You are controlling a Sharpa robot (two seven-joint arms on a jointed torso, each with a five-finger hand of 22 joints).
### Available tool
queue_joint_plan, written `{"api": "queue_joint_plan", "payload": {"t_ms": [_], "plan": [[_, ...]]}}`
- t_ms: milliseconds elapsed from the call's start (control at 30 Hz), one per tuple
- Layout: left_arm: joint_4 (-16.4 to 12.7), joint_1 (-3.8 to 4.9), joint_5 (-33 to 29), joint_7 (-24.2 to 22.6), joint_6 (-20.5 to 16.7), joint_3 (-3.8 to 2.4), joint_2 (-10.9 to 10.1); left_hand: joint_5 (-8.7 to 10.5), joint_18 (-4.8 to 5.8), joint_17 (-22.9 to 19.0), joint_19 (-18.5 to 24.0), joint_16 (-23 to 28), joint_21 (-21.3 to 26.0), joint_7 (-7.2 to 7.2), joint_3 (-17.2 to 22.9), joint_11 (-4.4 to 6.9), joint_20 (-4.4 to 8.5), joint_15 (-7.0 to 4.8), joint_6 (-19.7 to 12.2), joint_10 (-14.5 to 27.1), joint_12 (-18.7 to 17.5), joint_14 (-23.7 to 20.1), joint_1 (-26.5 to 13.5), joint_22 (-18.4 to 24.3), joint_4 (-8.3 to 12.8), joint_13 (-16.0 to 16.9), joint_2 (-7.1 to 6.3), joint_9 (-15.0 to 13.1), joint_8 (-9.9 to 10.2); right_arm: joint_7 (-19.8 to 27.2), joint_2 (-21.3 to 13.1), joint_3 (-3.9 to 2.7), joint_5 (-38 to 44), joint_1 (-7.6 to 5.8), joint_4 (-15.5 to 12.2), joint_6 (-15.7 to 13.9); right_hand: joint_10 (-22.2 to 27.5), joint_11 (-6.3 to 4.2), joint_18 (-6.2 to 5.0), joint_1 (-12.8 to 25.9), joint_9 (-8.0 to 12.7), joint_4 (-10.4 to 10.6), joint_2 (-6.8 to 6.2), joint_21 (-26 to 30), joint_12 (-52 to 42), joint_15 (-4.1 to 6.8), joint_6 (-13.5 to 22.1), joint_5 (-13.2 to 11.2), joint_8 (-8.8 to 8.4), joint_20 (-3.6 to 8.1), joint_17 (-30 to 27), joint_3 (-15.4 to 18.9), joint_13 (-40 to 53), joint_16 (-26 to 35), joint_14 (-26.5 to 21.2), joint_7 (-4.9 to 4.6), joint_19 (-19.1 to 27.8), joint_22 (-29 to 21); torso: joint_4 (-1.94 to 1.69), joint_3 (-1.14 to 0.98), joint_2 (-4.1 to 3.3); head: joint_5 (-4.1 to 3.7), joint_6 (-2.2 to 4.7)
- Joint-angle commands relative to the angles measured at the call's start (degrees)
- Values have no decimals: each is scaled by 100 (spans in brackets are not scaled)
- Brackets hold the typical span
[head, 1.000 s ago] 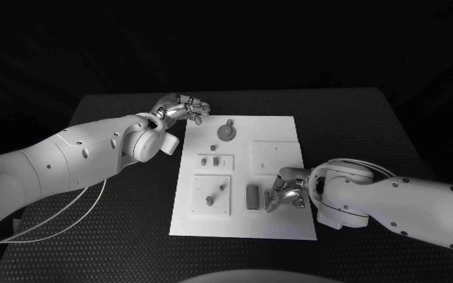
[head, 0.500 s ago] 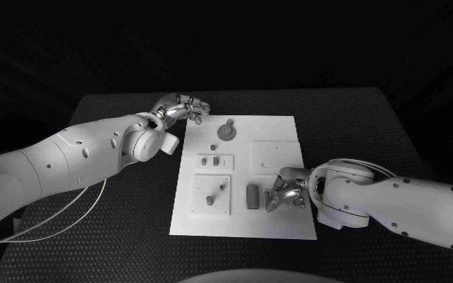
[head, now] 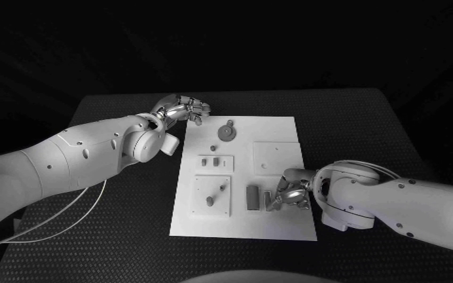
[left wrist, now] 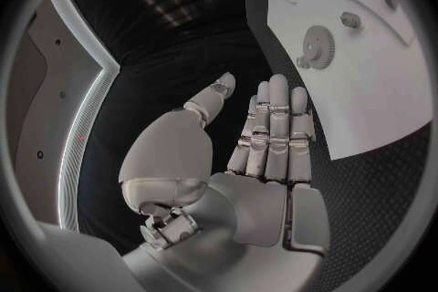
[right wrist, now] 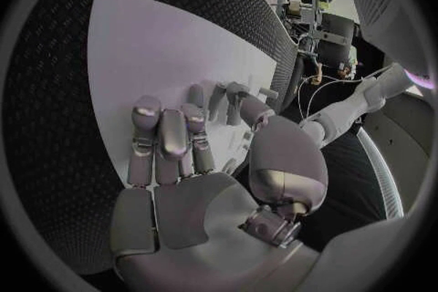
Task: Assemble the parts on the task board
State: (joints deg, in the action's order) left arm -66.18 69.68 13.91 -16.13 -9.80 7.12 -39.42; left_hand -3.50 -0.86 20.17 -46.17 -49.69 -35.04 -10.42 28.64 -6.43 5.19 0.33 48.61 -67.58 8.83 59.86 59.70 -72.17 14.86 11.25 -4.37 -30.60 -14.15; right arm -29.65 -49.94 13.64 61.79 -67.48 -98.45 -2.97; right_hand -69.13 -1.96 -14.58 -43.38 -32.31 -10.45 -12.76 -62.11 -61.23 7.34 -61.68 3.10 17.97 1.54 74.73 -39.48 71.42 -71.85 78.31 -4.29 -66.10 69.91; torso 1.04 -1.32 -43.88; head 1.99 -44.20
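The white task board lies in the middle of the black table. On it are a grey gear, two small pieces in a raised plate, a peg on a square plate and an upright grey block. My right hand rests low over the board's near right part, fingertips just right of the block, and grips nothing. In the right wrist view its fingers lie curled over the board. My left hand hovers off the board's far left corner with flat, empty fingers, the gear beyond them.
A recessed square sits on the board's right half. The black table stretches bare right of the board. A white cable hangs under my left arm near the table's left edge.
My right hand has slid slightly toward the board's right edge, beside the grey block. The left hand has not moved.
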Motion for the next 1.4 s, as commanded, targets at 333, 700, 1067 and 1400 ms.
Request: {"api": "queue_joint_plan", "payload": {"t_ms": [333,700,1067,1400], "plan": [[-14,4,-22,-17,86,0,-2,14,-64,11,-26,28,36,5,0,10,-10,23,-39,41,-1,-10,-73,-12,-31,-10,7,7,-25,98,-55,7,-89,9,-14,219,-1,3,-42,7,-25,118,-200,-39,29,12,-8,-30,-29,40,-6,39,3,11,35,-3,-45,-18,0,0,-1,-2,-1],[-10,4,-21,-14,88,1,-6,14,-66,14,-26,30,38,5,2,10,-9,23,-41,43,-1,-10,-70,-15,-31,-10,6,7,-26,129,-42,8,-101,9,-16,357,13,6,-42,-374,-58,-129,-151,-58,37,11,17,-31,-11,68,-4,106,15,11,26,-6,-19,-23,1,3,-1,6,-8],[-11,4,-21,-11,92,2,-7,13,-66,17,-25,31,41,5,5,10,-9,22,-42,43,-1,-10,-69,-18,-33,-10,7,8,-26,78,-6,8,19,9,22,263,3,6,-41,-595,-70,-302,505,-61,37,4,14,-32,-2,54,-3,92,25,14,21,-5,8,-41,-3,6,-1,0,-17],[-13,4,-20,5,95,2,-7,14,-66,20,-26,33,42,5,5,10,-9,23,-43,44,-1,-10,-72,-20,-36,-10,7,8,-27,-18,40,8,63,9,33,216,-13,8,-42,-431,-56,-151,699,-68,31,-2,3,-32,-13,23,5,-68,35,8,24,-6,25,-51,0,6,-1,-2,-21]]}}
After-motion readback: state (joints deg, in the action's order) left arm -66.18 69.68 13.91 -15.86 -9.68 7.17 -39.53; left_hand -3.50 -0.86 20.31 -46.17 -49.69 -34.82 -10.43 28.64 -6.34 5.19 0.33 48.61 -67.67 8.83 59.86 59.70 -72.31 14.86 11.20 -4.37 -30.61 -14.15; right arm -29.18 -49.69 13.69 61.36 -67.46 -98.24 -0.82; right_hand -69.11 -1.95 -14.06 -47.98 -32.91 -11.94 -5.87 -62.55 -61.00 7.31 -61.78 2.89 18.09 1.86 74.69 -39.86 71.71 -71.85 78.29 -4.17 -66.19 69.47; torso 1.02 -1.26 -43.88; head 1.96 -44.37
